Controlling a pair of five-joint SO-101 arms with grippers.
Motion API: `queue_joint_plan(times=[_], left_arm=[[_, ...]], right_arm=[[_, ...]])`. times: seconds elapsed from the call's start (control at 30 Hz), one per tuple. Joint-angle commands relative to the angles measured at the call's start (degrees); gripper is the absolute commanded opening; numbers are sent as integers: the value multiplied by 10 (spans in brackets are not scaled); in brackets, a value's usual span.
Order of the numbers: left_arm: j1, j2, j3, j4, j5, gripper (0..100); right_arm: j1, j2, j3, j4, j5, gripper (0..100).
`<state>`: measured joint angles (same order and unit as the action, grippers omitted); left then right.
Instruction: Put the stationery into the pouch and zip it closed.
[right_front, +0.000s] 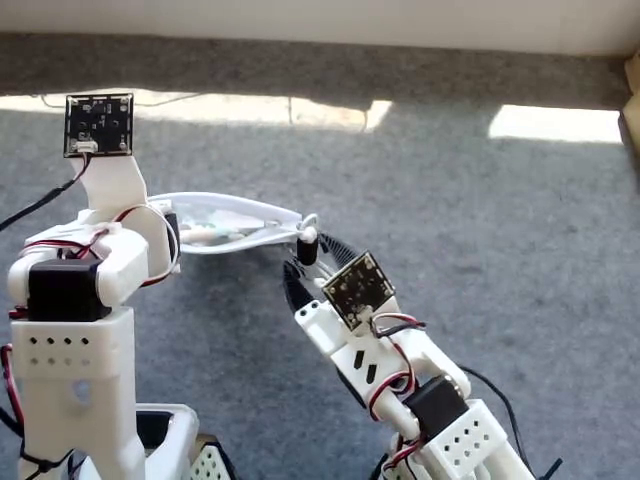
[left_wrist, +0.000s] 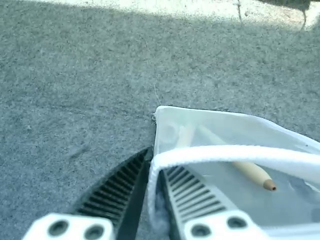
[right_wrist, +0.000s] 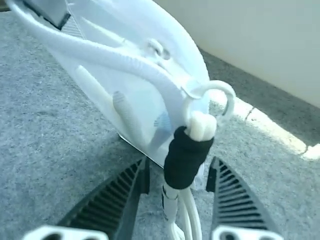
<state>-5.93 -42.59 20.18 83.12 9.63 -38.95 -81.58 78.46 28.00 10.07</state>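
Note:
The translucent white pouch (right_front: 235, 225) is held off the grey carpet between the two arms. My left gripper (left_wrist: 152, 192) is shut on one end of its white zipper band (left_wrist: 235, 155). Inside the pouch lies a cream pen with a brown tip (left_wrist: 252, 172), and other pale stationery (right_wrist: 125, 112) shows through the wall. At the other end, the zipper pull (right_wrist: 187, 152), a black-wrapped tab on a white cord, hangs between the fingers of my right gripper (right_wrist: 177, 192). That gripper is open, with gaps on both sides of the tab. In the high view the right gripper (right_front: 298, 265) sits just below the pull (right_front: 308, 248).
Grey carpet (right_front: 480, 220) covers the whole work area, with sunlit patches (right_front: 555, 123) along the far edge by a pale wall. The left arm's tall white base (right_front: 75, 380) stands at the near left and the right arm's base (right_front: 460, 430) at the near right.

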Motion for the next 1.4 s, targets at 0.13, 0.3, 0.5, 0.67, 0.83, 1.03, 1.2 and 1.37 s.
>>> queue_joint_plan(times=[0.13,0.3,0.5,0.67,0.83,1.03,1.2,1.37], left_arm=[[-6,2,0,-10,-6,18],[-6,2,0,-10,-6,18],[-6,3,0,-10,-6,18],[-6,3,0,-10,-6,18],[-6,3,0,-11,-6,18],[-6,3,1,-11,-7,18],[-6,4,9,-16,-7,18],[-6,3,13,-25,-7,18]], right_arm=[[7,4,-7,-20,-8,152],[7,4,-7,-47,-8,152],[7,4,-7,-49,-8,152],[19,3,-7,-49,-7,149],[37,3,-7,-47,-7,149],[37,3,-7,-46,-7,148],[37,3,-7,-46,-4,58],[37,2,-17,-44,-4,11]])
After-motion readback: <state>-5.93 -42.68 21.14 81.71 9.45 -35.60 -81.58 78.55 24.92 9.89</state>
